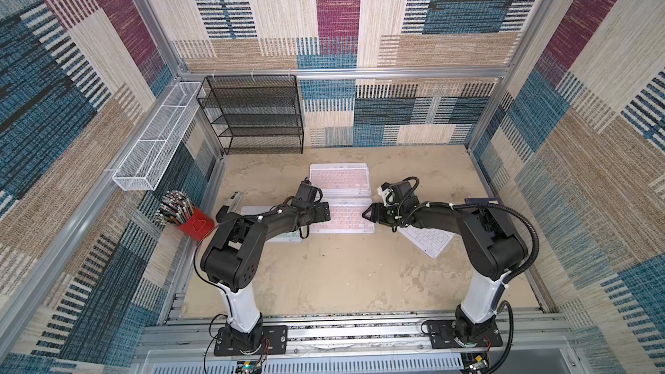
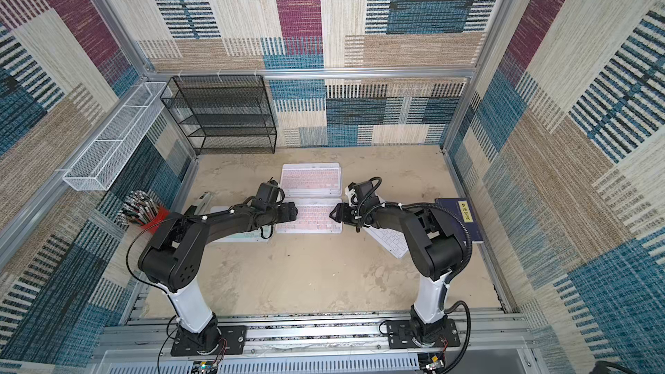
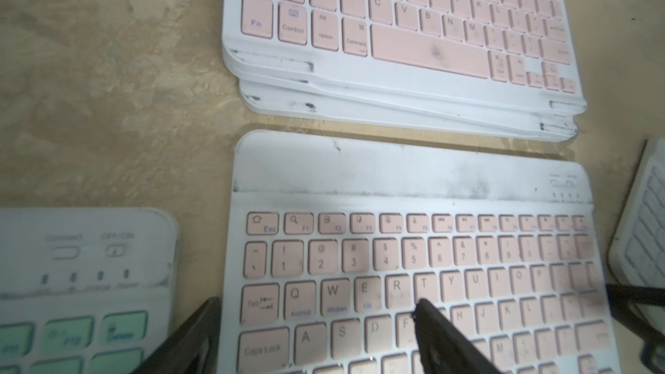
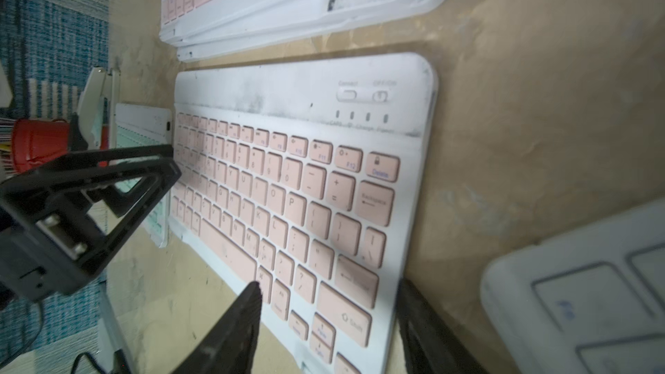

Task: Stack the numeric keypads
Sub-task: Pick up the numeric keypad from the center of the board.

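**Both arms at the ends of a lone pink keypad**

The pink keypad (image 1: 347, 218) lies flat at the middle of the sandy, mottled bench (image 1: 324, 282). It is a thin slab with rounded corners, a scuffed white frame and matte pastel keys. Just behind it, apart by a narrow strip of bench, is the stack of keypads (image 1: 338, 178). This too is pink-keyed on top, and the left wrist view shows three white frame edges (image 3: 396, 102) lying slightly askew. A mint-green keypad (image 1: 286, 237) lies just beside the lone pink one under the left arm. A white keypad (image 1: 428, 242) lies angled under the right arm.

A red cup (image 1: 194, 226) at the bench's left edge is crammed with pens (image 1: 174, 206). A black mesh shelf (image 1: 252, 116) stands at the back wall, with a white wire basket (image 1: 158, 138) divided into compartments on the side rail. A dark blue book (image 2: 464, 219) with a yellow label lies at the right.

The left fingers (image 1: 324, 212) are spread wide and grasp nothing. One finger (image 3: 442, 336) hangs over the keys and the other (image 3: 187, 340) is outside the keypad's left edge. The right fingers (image 1: 369, 213) are parted at the opposite end, with the keypad's right side edge between them. Whether they touch it cannot be told.
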### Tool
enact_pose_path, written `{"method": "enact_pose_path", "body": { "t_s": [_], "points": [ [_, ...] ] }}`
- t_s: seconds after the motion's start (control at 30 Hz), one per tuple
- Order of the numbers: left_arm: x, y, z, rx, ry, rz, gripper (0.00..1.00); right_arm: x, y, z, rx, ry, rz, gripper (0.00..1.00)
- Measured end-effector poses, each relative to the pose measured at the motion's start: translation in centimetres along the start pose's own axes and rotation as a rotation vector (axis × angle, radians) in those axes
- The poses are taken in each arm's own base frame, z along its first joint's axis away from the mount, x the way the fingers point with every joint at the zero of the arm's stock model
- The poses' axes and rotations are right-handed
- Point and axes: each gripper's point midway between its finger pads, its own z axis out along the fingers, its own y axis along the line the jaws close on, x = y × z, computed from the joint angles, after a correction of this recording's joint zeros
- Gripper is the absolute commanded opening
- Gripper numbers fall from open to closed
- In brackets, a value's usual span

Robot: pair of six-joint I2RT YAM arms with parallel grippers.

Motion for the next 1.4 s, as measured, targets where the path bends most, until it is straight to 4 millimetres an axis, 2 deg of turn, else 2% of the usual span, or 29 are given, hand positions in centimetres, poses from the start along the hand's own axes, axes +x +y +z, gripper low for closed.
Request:
{"method": "enact_pose_path", "body": {
  "t_s": [0.3, 0.43, 0.6, 0.8, 0.97, 1.13, 1.27, 1.4],
  "points": [
    [-0.4, 0.3, 0.2, -0.003, -0.038, 0.001, 0.84, 1.9, 0.9, -0.5, -0.156, 0.078, 0.108, 0.60],
    [0.1, -2.2, 0.1, 0.127, -0.015, 0.007, 0.83, 3.5, 2.1, -0.6, -0.242, 0.146, 0.139, 0.59],
    [0.8, -3.5, -0.2, 0.203, 0.017, 0.007, 0.83, 3.1, 2.5, -0.9, -0.278, 0.143, 0.149, 0.58],
    [1.1, -3.8, -0.4, 0.224, 0.033, 0.007, 0.83, 2.6, 2.4, -1.6, -0.261, 0.130, 0.161, 0.57],
    [1.2, -3.9, -0.5, 0.243, 0.047, 0.001, 0.82, 1.1, 2.4, -3.1, -0.228, 0.079, 0.132, 0.57],
    [1.2, -3.9, -0.5, 0.246, 0.050, -0.010, 0.81, 0.7, 2.0, -4.0, -0.192, 0.057, 0.126, 0.56],
    [1.1, -3.9, -0.7, 0.252, 0.049, -0.017, 0.81, 0.5, 2.3, -4.6, -0.176, 0.048, 0.115, 0.57],
    [1.1, -4.0, -0.8, 0.251, 0.053, -0.017, 0.81, -0.2, 2.6, -5.4, -0.145, 0.027, 0.099, 0.62]
  ]
}}
